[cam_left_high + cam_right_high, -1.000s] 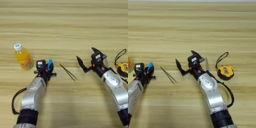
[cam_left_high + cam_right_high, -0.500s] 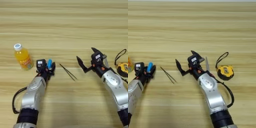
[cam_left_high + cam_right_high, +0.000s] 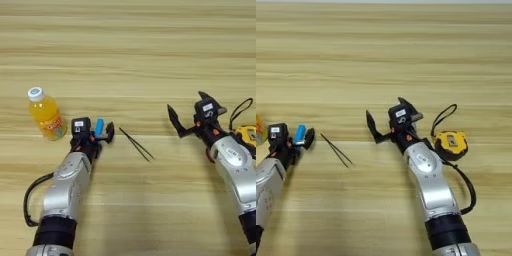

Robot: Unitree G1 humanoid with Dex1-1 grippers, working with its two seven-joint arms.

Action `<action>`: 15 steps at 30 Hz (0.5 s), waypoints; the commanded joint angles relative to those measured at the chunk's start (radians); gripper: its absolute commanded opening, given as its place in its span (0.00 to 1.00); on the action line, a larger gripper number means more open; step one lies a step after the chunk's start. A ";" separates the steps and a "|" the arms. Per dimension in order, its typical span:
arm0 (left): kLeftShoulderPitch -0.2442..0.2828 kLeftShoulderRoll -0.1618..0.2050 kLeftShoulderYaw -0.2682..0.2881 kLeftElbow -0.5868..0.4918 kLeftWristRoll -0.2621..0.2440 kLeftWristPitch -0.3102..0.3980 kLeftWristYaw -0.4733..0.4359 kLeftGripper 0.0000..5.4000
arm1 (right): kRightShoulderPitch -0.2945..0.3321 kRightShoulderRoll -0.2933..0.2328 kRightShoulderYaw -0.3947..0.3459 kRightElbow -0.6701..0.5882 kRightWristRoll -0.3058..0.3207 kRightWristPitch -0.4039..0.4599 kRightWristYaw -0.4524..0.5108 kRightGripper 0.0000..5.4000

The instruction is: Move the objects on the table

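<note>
My left gripper (image 3: pixel 98 133) rests on the table (image 3: pixel 130 60) at the left, opening around a small light-blue block (image 3: pixel 99 125) that lies flat between its black fingers. An orange juice bottle (image 3: pixel 45 115) with a white cap stands just left of it. Two thin black sticks (image 3: pixel 136 144) lie crossed on the wood to the right of that gripper. My right gripper (image 3: pixel 387 116) hovers right of centre, open wide and holding nothing. A yellow tape measure (image 3: pixel 451 142) with a black strap lies just right of the right forearm.
The wooden planks stretch across the far half of the table. Black cables hang from both forearms near the front edge.
</note>
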 commanded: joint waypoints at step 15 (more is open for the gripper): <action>0.009 -0.016 -0.014 -0.084 0.018 -0.148 -0.032 0.99 | -0.036 -0.008 -0.030 0.049 -0.003 0.011 -0.034 1.00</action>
